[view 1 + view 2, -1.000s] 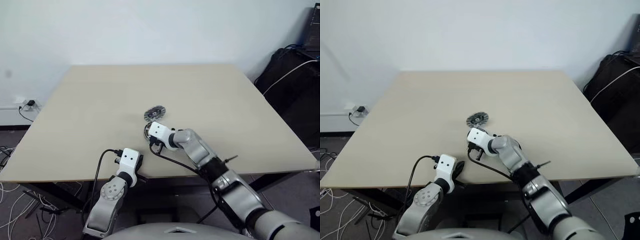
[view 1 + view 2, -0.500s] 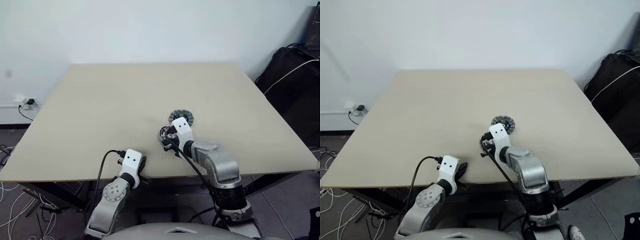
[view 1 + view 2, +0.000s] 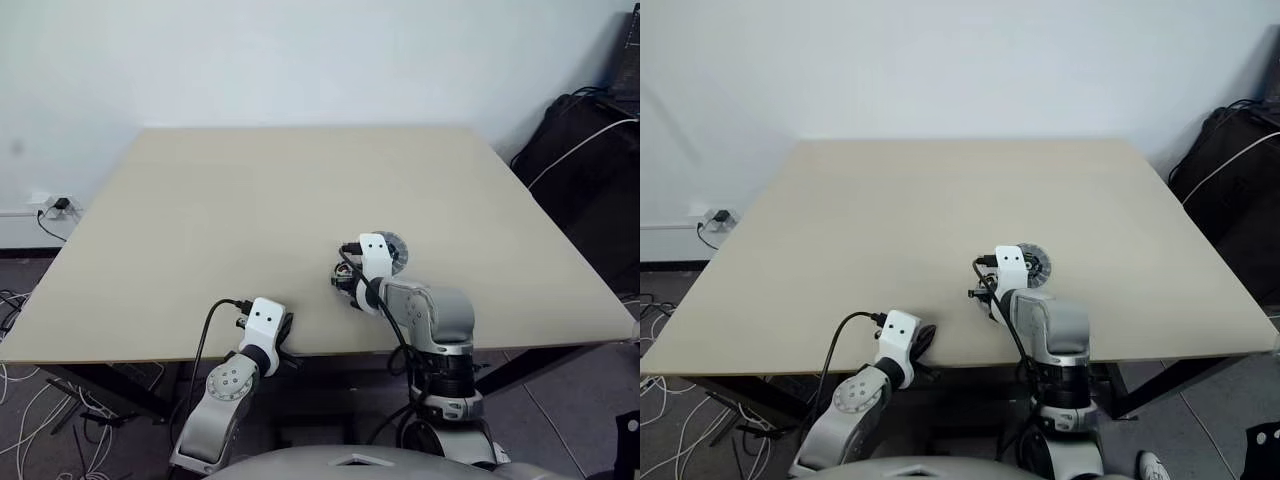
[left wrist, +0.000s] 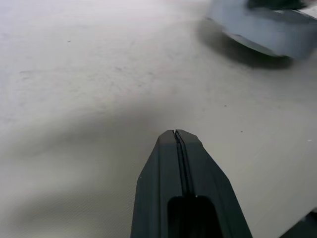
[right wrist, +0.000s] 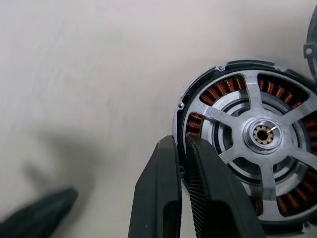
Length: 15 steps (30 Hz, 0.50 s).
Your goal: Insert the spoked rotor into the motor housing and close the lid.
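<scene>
Copper windings of motor housing visible between spokes of spoked rotor, seated inside it on beige table. Right gripper pinches the rim narrowly. Lid just beside. Left gripper closed, empty.

— Where is there room to pass?
— Across the wide beige wooden table; only the round copper-wound motor housing and the ribbed silvery disc lid, seemingly just beside it, obstruct.
</scene>
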Motion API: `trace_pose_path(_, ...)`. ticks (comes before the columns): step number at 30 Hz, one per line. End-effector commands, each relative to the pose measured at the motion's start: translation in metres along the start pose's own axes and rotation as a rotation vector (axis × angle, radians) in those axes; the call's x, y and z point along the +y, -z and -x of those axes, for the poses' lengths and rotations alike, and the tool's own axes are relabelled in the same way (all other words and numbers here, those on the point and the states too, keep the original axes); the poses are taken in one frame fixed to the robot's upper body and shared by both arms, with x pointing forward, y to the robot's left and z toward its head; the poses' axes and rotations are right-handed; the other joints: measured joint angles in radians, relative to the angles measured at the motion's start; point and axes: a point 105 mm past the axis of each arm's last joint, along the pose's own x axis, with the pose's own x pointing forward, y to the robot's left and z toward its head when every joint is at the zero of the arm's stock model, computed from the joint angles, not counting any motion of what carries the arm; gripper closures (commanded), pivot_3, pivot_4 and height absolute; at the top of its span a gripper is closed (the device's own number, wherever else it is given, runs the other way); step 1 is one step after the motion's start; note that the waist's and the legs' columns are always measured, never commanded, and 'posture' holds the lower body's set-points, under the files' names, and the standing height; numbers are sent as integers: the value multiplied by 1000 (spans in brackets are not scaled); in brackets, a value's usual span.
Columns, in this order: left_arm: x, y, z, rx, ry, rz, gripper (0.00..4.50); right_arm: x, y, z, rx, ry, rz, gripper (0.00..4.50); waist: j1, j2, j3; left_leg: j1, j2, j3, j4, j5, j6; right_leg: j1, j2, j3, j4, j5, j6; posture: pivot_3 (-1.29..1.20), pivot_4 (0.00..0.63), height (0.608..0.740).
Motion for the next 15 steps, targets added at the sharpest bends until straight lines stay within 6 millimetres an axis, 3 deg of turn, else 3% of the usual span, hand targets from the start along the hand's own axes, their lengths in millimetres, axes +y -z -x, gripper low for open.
trace_pose_path(1, 0, -11, 0, -44, 3, -3, 4500, 25, 1, -13, -12, -66, -80, 4500, -4, -2, -1, 0, 0, 0, 0, 0, 0, 0, 0, 0, 0, 0, 0, 0, 0, 740)
trace_pose_path(8, 2, -11, 1, -45, -7, -4, 4500, 52, 0, -23, 19, -150, -116, 4500, -10, -5, -3, 12, 7, 1, 0, 0, 1, 7, -1, 0, -1, -3, 4, 0, 0, 740)
trace_pose_path(15, 2, -10, 2, -45, -10, -4, 4500, 88, -1, -20, 47, -323, -125, 2276, -11, -2, -3, 8, 8, 1, -1, 0, 1, 6, 1, 1, 1, 0, -1, 0, 0, 740)
